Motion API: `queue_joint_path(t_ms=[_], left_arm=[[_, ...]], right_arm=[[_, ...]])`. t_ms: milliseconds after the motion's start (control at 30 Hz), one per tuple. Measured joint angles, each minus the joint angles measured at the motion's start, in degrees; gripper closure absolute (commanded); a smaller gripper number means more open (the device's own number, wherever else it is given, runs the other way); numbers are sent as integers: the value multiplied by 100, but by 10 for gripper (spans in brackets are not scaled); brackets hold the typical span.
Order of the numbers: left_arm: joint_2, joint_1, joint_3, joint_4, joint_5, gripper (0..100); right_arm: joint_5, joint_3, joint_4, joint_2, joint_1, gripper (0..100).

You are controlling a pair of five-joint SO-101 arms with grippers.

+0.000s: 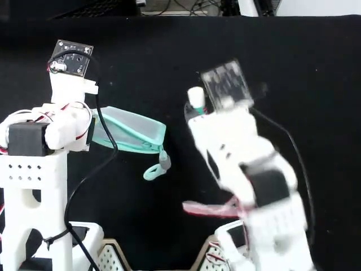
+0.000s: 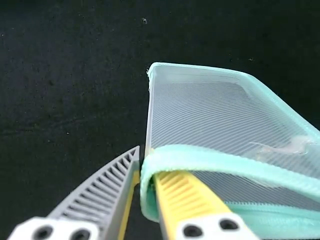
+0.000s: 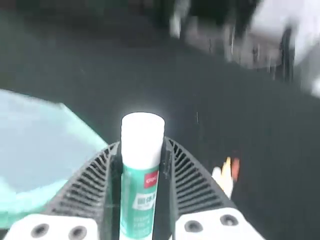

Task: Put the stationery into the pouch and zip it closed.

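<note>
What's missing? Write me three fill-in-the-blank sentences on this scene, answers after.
The right gripper is shut on a glue stick with a ____ cap.
The left gripper pinches the pouch with one finger ____ its opening.
The table is ____.
Missing: white; inside; black.

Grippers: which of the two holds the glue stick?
The right gripper is shut on the glue stick; the left gripper grips the pouch by its rim instead.
</note>
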Motion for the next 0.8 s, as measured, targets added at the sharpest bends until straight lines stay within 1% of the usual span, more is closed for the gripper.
queue_joint_path(t_ms=[167,300,400,467,567,667,800], left_arm=[[0,0,0,0,0,970],[0,0,0,0,0,970],[0,0,0,0,105,970],[0,0,0,0,220,970],[18,0,0,-105,290,970],[18,0,0,-123,369,970],[26,0,0,-123,519,970]], right_arm=[[-9,18,-158,-976,-554,985],[0,141,-941,-1178,-1248,985],[18,457,-1679,-1055,-1820,985],[220,712,-2119,-879,-2101,985],[721,1029,-2585,-730,-2453,986],[914,1301,-2980,-598,-2620,986],[958,1670,-3675,-545,-2611,986]])
